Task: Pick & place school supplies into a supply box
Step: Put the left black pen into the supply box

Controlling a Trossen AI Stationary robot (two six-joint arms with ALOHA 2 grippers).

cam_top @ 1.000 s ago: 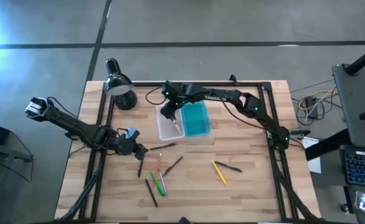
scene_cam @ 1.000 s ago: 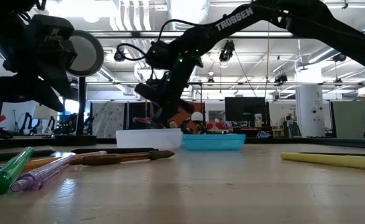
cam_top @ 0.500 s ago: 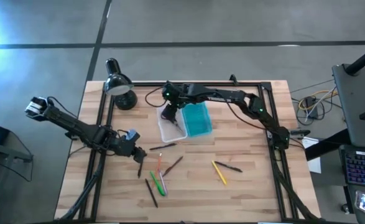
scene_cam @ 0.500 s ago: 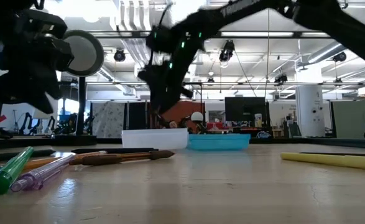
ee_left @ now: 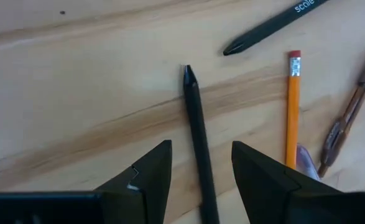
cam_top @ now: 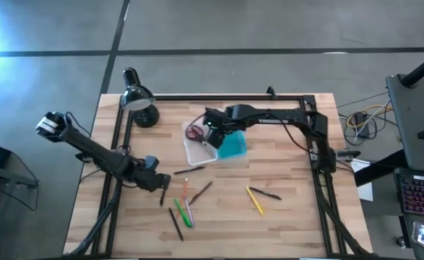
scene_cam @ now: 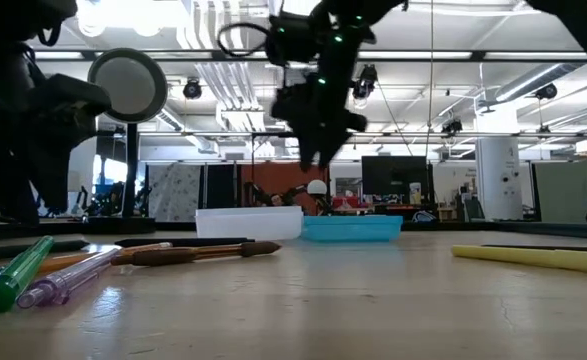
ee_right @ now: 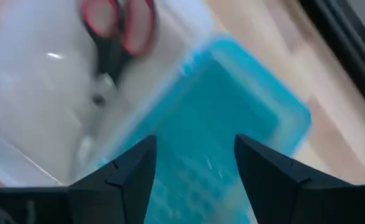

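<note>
Wooden counter [cam_top: 291, 209] standing on grey concrete floor [cam_top: 269, 29]; left claw [ee_left: 201, 171] spreading around black pencil [ee_left: 198, 140]; right claw [ee_right: 194, 162] spreading, empty, above supply box [cam_top: 215, 144].

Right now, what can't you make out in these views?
- Scissors: blades blurred in the right wrist view; only the red handles are clear in the high view.
- Black pen: its near end is cut off between the open left pincer fingers, left wrist view.
- Tray contents: hidden by its wall in the low view.
- Right pincer: open above the blue lid; lid detail blurred.
</note>
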